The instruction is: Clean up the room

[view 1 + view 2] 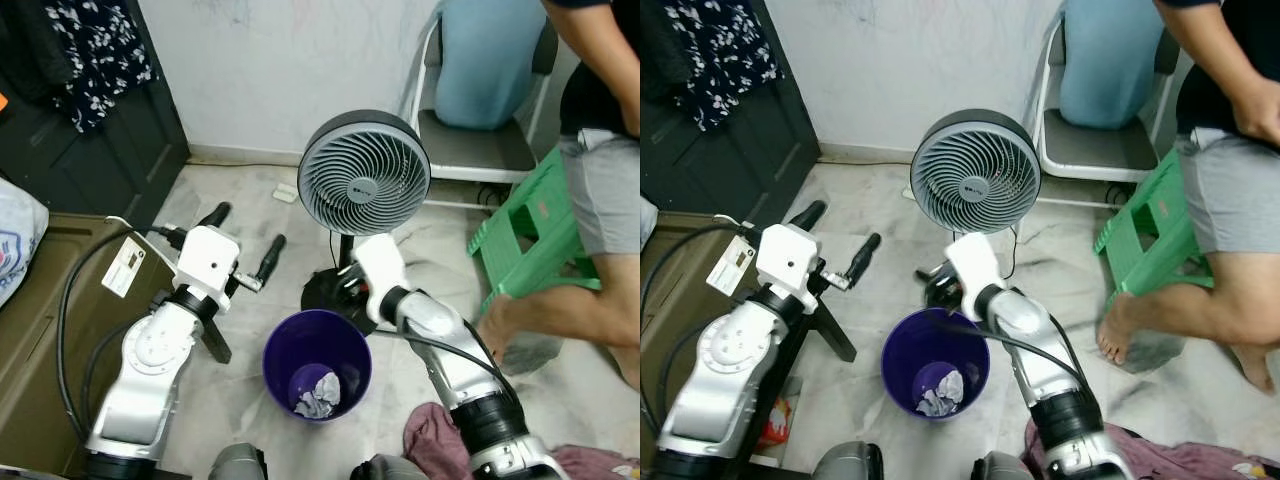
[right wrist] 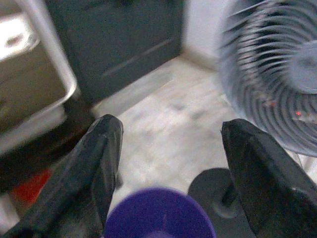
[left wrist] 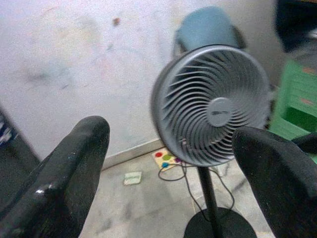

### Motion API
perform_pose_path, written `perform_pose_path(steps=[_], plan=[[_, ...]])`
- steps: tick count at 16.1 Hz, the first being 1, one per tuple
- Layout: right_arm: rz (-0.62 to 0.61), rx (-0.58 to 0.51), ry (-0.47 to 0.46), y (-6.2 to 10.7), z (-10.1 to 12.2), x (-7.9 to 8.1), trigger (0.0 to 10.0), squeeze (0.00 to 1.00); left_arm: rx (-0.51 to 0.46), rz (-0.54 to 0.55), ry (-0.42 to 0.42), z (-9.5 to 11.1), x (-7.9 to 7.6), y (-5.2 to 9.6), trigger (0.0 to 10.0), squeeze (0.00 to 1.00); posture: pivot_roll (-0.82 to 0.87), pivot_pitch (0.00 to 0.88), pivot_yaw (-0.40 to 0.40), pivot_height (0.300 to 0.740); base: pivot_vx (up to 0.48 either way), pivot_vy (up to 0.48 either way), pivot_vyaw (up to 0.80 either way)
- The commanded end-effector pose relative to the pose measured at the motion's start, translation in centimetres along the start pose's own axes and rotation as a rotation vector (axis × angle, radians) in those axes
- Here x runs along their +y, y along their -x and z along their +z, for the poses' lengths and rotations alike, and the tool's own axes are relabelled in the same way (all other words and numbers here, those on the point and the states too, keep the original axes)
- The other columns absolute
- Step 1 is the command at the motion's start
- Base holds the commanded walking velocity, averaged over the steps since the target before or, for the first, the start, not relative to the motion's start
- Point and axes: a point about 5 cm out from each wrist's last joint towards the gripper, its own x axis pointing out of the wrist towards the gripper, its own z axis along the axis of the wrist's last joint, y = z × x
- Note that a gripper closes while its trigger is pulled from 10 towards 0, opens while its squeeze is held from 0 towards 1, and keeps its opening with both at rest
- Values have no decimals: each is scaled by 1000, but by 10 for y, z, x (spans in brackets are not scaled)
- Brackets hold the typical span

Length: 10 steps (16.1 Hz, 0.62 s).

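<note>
Left eye view shows us the round purple plastic bin (image 1: 317, 365) just below both empty grippers, left (image 1: 245, 243) and right (image 2: 168, 163), jaws apart.

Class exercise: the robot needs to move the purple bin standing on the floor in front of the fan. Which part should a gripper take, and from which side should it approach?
Probably the rim of the purple bin, approached from above. It stands upright with its mouth open, so one finger can go inside the thin wall and one outside. The crumpled paper lies low at the bottom, clear of the rim. The side away from the fan base gives more room.
</note>
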Motion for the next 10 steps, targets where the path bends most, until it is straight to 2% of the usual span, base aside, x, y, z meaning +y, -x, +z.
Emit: perform_pose_path(steps=[1, 2, 3, 4, 6, 9, 10], plan=[[-92, -80, -19, 2, 14, -11, 10000, 0, 15, 65, -1, -4, 6, 3, 10000, 0, -32, 0, -10, 740, 0, 0, 0], [-166, -88, -55, 7, 17, -18, 10000, 0, 13, 92, 20, -7, 6, 4, 10000, 0, -28, 0, -9, 740, 0, 0, 0], [-310, -99, -86, 14, 17, -28, 10000, 0, 16, 115, 55, -8, 6, 8, 10000, 0, -28, 0, -7, 740, 0, 0, 0], [-388, -133, -92, 19, 18, -34, 10000, 0, 21, 133, 88, -9, 6, 10, 10000, 0, -34, 0, -5, 740, 0, 0, 0], [-456, -233, -117, 30, 28, -35, 10000, 1000, 18, 148, 105, -10, 7, 11, 10000, 0, -55, 0, 3, 740, 0, 0, 0], [-469, -169, -74, 34, 16, -33, 10000, 1000, 14, 124, 149, -12, -2, 8, 10000, 0, -77, 0, 3, 740, 0, 0, 0], [-388, -148, -110, 32, 16, -29, 10000, 1000, 2, 125, 165, -10, -3, 6, 10000, 0, -84, 0, 0, 740, 0, 0, 0]])
